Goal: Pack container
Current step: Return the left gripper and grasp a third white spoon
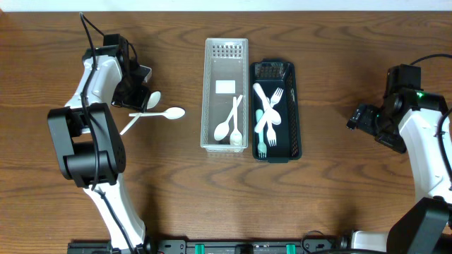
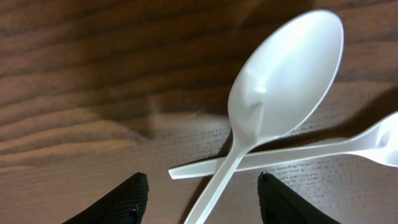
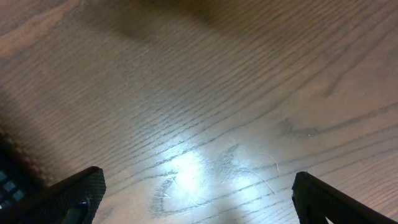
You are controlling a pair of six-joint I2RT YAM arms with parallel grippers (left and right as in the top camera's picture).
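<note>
Black left gripper (image 2: pixel 202 190): spread, straddling a spoon handle, ready to pinch.
White spoons (image 1: pixel 169 113): crossed, left of the clear bin (image 1: pixel 226 40), where we sort spoons.
Black tray (image 1: pixel 294 113): forks (image 1: pixel 272 106), touching the bin's right.
Right gripper (image 3: pixel 199 199): spread, empty, far right of the bin.

Tabletop (image 3: pixel 193 168) glare, perhaps overhead; soft focus.

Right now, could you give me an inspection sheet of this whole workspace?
Surface: wooden table, with glare under the right arm.
Job's things: clear container holding two white spoons; dark tray beside it holding forks; two loose spoons crossed on the wood at left.
Clutter: nothing seen.
Grippers: left gripper open, low over the loose spoons; right gripper open over bare wood.
Cables: black cable on the left arm, another on the right.
Surroundings: dark rail at the near edge.
</note>
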